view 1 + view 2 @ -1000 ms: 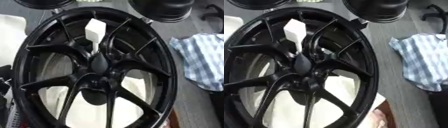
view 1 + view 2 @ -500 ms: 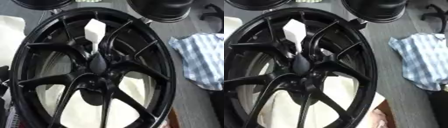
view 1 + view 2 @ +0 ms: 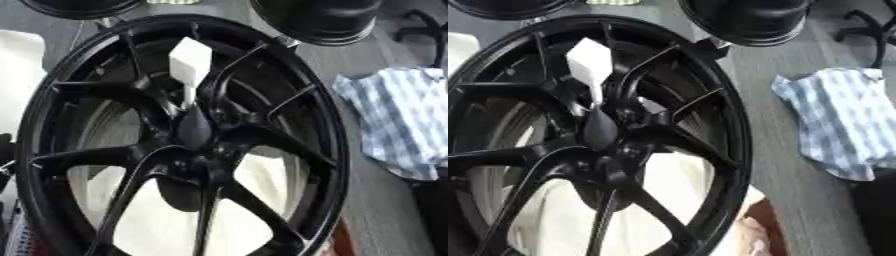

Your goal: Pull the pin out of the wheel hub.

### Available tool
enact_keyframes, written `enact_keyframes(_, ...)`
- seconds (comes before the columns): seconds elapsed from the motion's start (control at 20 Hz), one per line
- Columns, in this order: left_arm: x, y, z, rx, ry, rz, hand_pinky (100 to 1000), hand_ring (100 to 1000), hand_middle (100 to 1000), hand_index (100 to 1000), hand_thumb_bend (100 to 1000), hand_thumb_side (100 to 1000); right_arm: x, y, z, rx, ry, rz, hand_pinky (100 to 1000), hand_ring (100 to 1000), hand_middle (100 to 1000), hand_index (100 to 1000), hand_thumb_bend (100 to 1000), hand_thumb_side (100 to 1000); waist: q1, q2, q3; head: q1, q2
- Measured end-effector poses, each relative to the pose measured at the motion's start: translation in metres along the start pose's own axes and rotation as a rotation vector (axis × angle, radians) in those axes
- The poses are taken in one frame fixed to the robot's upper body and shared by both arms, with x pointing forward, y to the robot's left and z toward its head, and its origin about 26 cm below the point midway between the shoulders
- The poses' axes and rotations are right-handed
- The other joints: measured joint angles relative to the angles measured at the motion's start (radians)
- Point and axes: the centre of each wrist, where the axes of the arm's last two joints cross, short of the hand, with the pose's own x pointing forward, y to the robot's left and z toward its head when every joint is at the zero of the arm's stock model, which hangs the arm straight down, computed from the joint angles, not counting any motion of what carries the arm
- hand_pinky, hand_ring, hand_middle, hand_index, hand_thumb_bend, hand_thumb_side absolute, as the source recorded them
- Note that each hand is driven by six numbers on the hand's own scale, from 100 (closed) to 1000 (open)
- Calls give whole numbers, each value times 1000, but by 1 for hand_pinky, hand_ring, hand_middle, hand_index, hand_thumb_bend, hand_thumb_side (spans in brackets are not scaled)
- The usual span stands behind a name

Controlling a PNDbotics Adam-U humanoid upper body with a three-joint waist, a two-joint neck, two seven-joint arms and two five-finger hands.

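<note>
A large black wheel hub (image 3: 262, 137) with thin forked spokes fills most of both views, seen from close above. A white pin (image 3: 190, 62) stands out of it just above the centre cap (image 3: 194, 127). The pin has a blocky white head and a thin white stem that runs down to the cap. Nothing touches the pin. Neither of my hands shows in either view.
A blue and white checked cloth (image 3: 842, 120) lies on the grey surface to the right. Two more black wheels (image 3: 319, 17) sit at the top edge. White sheeting (image 3: 166, 225) shows through the spokes. A brownish shape (image 3: 754, 235) lies at the rim's lower right.
The whole picture has shifted slightly, so the camera moved. The pin stands in the hub as before.
</note>
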Motion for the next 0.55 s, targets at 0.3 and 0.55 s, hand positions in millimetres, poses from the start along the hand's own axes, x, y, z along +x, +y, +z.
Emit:
enact_keyframes(0.3,2,-2,-3,-13,-15,6,681,680,586,721,100,799,19,20,4,78,-247,-307,984,809,728,804,100,455,2,2,13,21,7)
enact_keyframes(0.55,8,-4,-12,-51,-73,14,682,681,587,721,100,759,37,39,11,226,-407,-629,1000,802,715,800,100,552,7,1,21,77,28)
